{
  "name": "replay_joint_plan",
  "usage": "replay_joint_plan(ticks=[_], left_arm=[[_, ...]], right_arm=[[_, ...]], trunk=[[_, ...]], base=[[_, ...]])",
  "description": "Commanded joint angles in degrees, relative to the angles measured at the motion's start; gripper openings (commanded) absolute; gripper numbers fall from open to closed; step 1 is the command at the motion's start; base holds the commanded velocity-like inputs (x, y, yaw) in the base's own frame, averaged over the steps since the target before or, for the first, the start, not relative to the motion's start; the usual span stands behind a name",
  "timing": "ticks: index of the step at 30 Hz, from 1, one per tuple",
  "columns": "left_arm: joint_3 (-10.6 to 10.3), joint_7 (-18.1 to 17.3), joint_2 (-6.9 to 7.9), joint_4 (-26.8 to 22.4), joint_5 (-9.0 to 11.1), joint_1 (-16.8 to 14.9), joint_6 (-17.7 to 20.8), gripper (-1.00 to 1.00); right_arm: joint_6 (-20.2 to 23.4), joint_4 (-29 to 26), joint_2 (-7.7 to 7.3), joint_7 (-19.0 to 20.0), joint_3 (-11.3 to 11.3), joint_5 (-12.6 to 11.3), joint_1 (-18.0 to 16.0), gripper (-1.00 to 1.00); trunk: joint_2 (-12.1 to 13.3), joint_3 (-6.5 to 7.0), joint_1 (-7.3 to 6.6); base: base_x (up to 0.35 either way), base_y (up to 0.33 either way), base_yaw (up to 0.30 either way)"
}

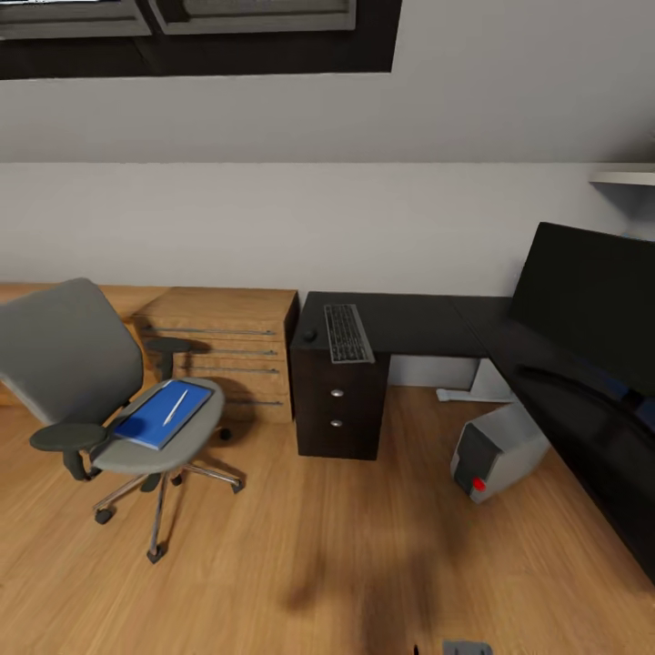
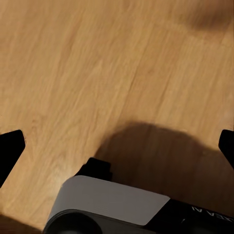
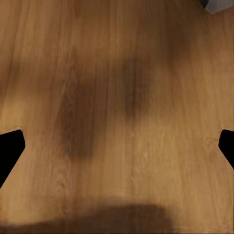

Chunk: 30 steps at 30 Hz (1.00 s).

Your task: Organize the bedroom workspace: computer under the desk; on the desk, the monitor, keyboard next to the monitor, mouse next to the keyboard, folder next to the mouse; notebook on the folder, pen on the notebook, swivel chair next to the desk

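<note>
Floor [image 1: 300,564] of light wood is seen across the whole bedroom, with a pale wall and sloped grey ceiling behind, so pretty standard attic setup. The L-shaped desk [image 1: 409,323] is parked against the wall and runs down the right side, its glossy black tabletop carried on a black drawer unit [image 1: 338,408] with silver knobs. The monitor [image 1: 591,309] is stood on the right wing of the tabletop, a wide black screen. The swivel chair [image 1: 82,373] is found well apart from the desk, off to the left, in front of a low light-wood cabinet [image 1: 227,350]. The computer [image 1: 496,450] is sat on the floor, tilted, partly tucked under the desk's right wing, red light showing on its front. The keyboard [image 1: 348,333] is laid on the tabletop above the drawers, with the mouse [image 1: 310,336] just beside it on the left. The folder [image 1: 164,414], bright blue, is left lying on the chair seat, and the pen [image 1: 176,407] is rested on top of it; a notebook can't be made out there. In the wrist views, the left gripper [image 2: 117,144] and the right gripper [image 3: 117,146] are both hung over bare floor, fingers spread wide and nothing pinched between them.
</note>
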Motion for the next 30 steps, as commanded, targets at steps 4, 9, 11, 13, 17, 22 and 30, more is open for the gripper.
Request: replay_joint_plan(ticks=[4, 9, 11, 13, 17, 22, 30], left_arm=[[-0.3, 0.3, 0.04, -0.1, 0.6, 0.0, -0.3, 1.0], [-0.3, 0.3, -0.04, -0.1, 0.5, 0.0, -0.3, 1.0], [-0.3, 0.2, -0.04, 0.0, 0.5, 0.0, -0.3, 1.0], [-0.3, 0.2, -0.05, 0.0, 0.5, 0.0, -0.2, 1.0], [-0.3, 0.1, -0.05, 0.0, 0.5, 0.0, -0.2, 1.0], [-0.3, 0.1, -0.05, 0.0, 0.5, 0.0, -0.1, 1.0], [-0.3, 0.1, -0.05, 0.0, 0.5, 0.0, -0.1, 1.0]], right_arm=[[-0.2, 0.1, 0.02, -0.2, 0.4, -0.3, 0.0, 1.0], [-0.2, 0.1, -0.01, -0.2, 0.4, -0.3, 0.0, 1.0], [-0.2, 0.1, -0.03, -0.2, 0.4, -0.3, 0.0, 1.0], [-0.2, 0.1, -0.04, -0.2, 0.4, -0.4, 0.0, 1.0], [-0.2, 0.1, -0.13, -0.2, 0.4, -0.5, -0.1, 1.0], [-0.2, 0.1, -0.14, -0.2, 0.4, -0.5, 0.0, 1.0], [-0.1, 0.1, -0.08, -0.2, 0.4, -0.5, 0.0, 1.0]], trunk=[[0.0, -0.05, -0.04], [0.0, -0.06, -0.04], [0.0, -0.06, -0.04], [0.0, -0.06, -0.04], [0.0, -0.06, -0.04], [0.0, -0.06, -0.04], [0.0, -0.06, -0.04]], base=[[-0.336, -0.012, 0.006], [-0.318, -0.136, 0.001], [-0.301, -0.186, 0.0], [-0.298, -0.195, 0.0], [-0.296, -0.2, 0.0], [-0.295, -0.202, -0.03], [-0.293, -0.203, -0.063]])
